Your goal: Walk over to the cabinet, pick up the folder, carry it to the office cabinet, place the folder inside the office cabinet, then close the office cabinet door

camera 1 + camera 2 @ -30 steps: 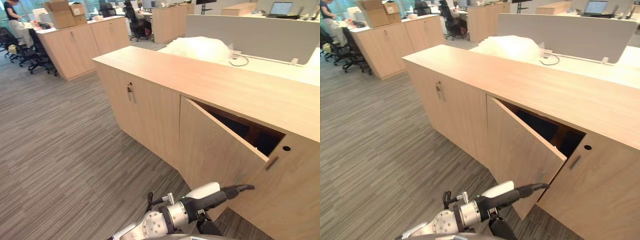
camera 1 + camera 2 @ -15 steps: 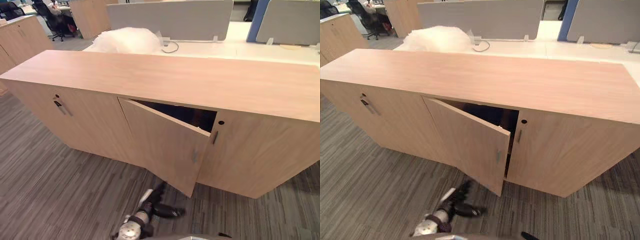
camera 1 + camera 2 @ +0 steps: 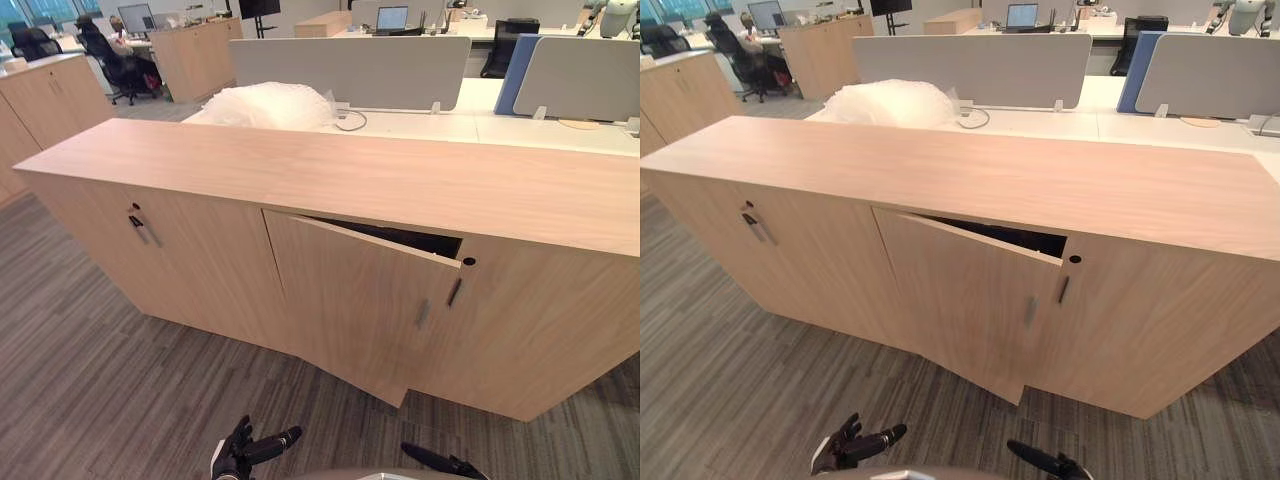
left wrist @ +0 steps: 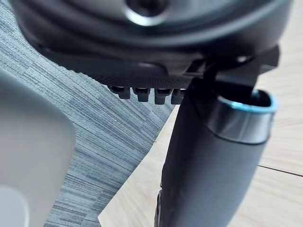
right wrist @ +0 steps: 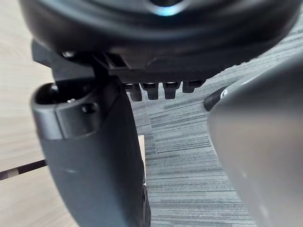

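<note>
Your left hand (image 3: 240, 452) hangs low over the grey striped carpet (image 3: 110, 380), its fingers (image 4: 144, 91) loosely spread and its thumb (image 4: 208, 179) straight, with nothing in its hold. In its wrist view, carpet and pale wood show past the thumb. Your right hand (image 3: 1035, 457) hangs at the same height on the other side, also over carpet, and its fingers are spread. Nothing lies against its thumb (image 5: 94, 161). Ahead of both hands and above them, well apart from either, stands the office cabinet (image 3: 350, 175), a long low unit of pale wood. Its door (image 3: 350, 300) sits roughly between your two hands and is ajar. It is hinged at its left edge, and its right edge is swung out toward you, leaving a narrow dark wedge (image 3: 400, 236) under the cabinet top. A slim handle (image 3: 422, 313) sits near the door's free edge. The neighbouring door (image 3: 545, 340) to the right is flush, with its own handle (image 3: 454, 292) and a round lock hole (image 3: 469, 262) just beside the gap. The doors further left are flush too, with a handle (image 3: 141, 231) between them. You cannot tell where the folder is, since the wedge is too dark to see inside. Behind the cabinet, a heap of clear plastic wrap (image 3: 270, 105) lies on a white desk (image 3: 500, 125) in front of grey divider screens (image 3: 350, 70). Far to the left, a person (image 3: 118, 30) sits at another desk.
</note>
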Available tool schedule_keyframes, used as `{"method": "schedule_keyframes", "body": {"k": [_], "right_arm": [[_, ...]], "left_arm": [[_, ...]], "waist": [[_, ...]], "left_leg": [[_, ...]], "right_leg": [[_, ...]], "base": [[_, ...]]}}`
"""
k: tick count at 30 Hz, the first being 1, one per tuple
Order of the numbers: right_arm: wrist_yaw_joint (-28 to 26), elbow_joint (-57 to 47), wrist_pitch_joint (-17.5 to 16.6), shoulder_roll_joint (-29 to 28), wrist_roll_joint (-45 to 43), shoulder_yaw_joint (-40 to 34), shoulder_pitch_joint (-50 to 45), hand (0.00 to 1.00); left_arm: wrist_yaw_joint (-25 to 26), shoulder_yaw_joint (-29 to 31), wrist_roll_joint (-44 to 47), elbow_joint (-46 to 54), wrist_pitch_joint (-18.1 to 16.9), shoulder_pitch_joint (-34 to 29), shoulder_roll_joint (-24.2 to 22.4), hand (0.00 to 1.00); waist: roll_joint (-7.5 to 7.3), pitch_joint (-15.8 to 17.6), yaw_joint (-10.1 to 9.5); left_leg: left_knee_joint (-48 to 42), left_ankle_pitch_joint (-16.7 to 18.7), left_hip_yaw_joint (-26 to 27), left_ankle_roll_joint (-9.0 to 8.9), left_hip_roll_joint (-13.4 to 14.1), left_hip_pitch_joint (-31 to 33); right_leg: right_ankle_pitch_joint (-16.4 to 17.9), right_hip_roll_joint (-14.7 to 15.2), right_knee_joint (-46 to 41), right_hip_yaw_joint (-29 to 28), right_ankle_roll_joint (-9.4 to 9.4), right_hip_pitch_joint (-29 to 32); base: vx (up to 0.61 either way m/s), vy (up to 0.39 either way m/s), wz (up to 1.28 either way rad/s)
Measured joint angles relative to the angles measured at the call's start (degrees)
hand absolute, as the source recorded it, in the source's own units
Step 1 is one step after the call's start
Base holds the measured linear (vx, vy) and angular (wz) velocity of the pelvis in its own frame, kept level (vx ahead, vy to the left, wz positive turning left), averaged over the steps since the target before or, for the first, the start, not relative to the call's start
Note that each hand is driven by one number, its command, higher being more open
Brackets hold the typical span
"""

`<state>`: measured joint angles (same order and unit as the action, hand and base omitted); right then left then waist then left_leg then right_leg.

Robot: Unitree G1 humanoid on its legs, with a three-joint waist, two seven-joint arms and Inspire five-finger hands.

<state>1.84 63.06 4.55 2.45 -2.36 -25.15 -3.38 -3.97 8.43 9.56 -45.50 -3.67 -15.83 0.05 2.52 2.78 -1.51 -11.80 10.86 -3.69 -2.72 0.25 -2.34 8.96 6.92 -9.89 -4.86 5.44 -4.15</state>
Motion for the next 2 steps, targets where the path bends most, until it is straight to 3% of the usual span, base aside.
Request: {"method": "schedule_keyframes", "body": {"k": [2], "right_arm": [[0.1,0.0,-0.2,0.0,0.1,-0.5,-0.2,1.00]], "left_arm": [[-0.1,0.5,-1.4,-1.6,-0.1,1.2,-0.3,1.00]], "waist": [[0.02,-0.1,-0.01]], "left_leg": [[1.4,-0.7,-0.1,0.32,0.4,-1.1]], "right_leg": [[0.1,-0.5,0.6,0.5,0.04,-0.4]], "base": [[0.17,-0.050,0.03]]}}
